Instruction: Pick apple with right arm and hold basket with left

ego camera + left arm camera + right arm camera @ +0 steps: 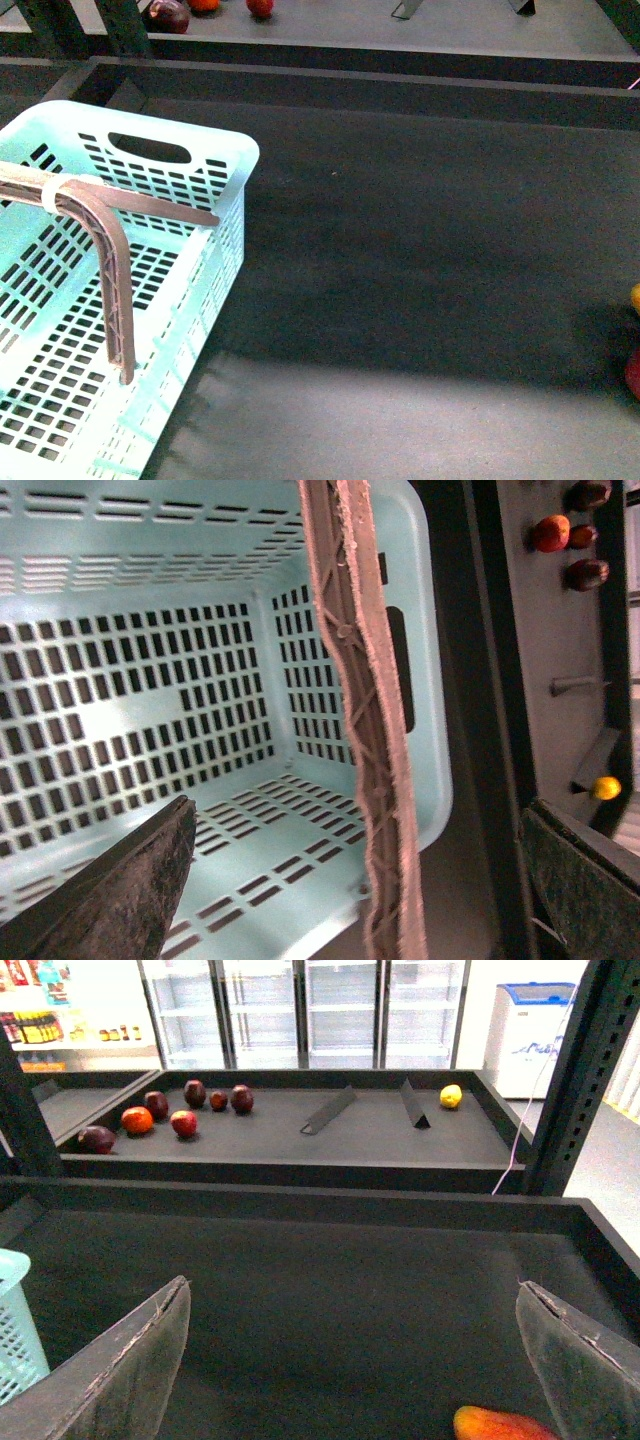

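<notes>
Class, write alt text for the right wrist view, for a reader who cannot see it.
The right gripper is open over a dark tray, with only the top of a red-orange fruit, probably the apple, showing at the frame's edge close to one finger. A corner of the mint basket shows too, and more fruit lies on a farther shelf.

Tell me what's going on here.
A two-armed robot is working over a dark table. Its left claw hangs open over the empty basket, with the basket's handle running between its fingers, not gripped. The right claw is open too, low over the table, and the apple lies close beside one finger, not yet picked up. Other fruit sits on a shelf behind.
</notes>
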### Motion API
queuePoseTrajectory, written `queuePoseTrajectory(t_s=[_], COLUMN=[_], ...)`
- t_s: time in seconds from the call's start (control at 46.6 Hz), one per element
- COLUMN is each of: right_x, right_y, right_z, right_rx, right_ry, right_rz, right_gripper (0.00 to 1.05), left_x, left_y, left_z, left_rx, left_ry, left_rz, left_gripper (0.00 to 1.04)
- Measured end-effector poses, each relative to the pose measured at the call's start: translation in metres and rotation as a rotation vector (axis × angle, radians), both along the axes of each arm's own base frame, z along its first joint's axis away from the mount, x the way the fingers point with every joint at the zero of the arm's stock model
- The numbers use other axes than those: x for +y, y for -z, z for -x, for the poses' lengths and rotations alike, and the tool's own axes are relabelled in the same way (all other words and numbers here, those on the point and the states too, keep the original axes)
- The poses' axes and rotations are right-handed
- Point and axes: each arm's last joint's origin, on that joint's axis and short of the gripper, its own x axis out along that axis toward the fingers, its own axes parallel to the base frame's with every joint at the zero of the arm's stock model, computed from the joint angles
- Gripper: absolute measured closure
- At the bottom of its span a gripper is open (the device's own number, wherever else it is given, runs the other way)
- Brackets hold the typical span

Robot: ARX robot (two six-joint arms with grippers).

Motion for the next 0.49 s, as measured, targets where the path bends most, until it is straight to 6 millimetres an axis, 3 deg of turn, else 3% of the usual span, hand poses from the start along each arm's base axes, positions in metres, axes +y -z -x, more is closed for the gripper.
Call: queuePoseTrajectory(t_s=[0.15, 0.386, 0.493], right_x=[0.0, 0.0, 0.0], right_y=[0.0, 0.0, 0.0], right_z=[0.0, 0.0, 0.0], right_rx=[0.0, 0.0, 0.0], right_ry=[0.0, 0.0, 0.0], right_rz=[0.0, 0.0, 0.0], right_gripper=[0.09, 0.09, 0.09], left_x=[-0.002, 0.0, 0.0], left_y=[0.012, 0.034, 0.033], left_z=[-0.024, -0.033, -0.04], left_rx=[0.017, 0.072, 0.075], left_ry=[-0.051, -0.084, -0.085], left_rz=[0.084, 0.143, 0.153], left_gripper=[0.07, 0.07, 0.29])
